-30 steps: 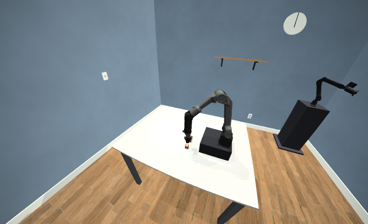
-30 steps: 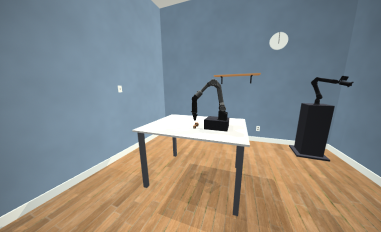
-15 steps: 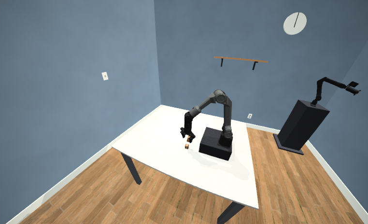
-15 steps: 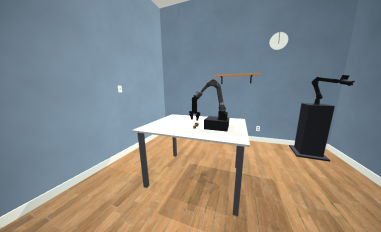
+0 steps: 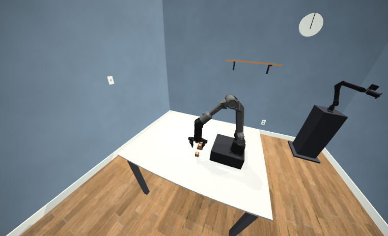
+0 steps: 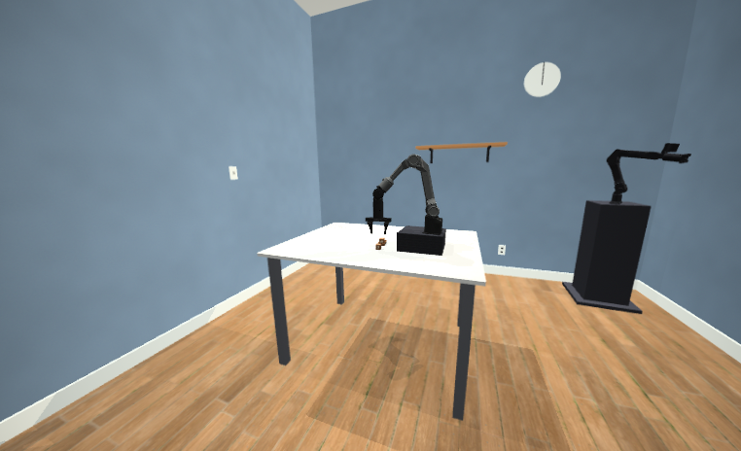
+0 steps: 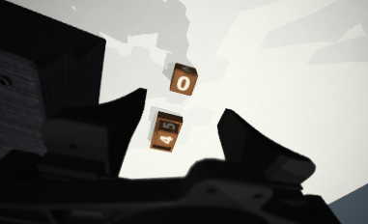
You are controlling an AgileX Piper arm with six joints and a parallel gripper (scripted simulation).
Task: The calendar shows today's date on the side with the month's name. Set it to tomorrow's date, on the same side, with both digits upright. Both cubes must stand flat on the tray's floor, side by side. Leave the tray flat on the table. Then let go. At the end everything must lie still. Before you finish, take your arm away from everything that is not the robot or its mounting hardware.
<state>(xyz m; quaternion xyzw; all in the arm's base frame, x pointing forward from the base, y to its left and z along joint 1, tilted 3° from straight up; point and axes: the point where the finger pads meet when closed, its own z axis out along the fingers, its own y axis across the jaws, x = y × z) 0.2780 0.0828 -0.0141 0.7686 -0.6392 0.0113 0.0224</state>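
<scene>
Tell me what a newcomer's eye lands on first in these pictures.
In the wrist view, two small brown pieces on the white table: a lone cube showing 0, and nearer, the calendar tray showing 4 and 5. The open claw hangs above the tray, holding nothing. The dark arm arches over from its black base.

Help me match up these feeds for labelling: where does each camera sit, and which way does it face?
Top: high in the room, looking down at the table; whole arm shows.
Exterior: room-level, facing the table's side; whole arm shows.
Wrist: on the arm, looking down past the open gripper; fingers show.
All share the 0 cube.
</scene>
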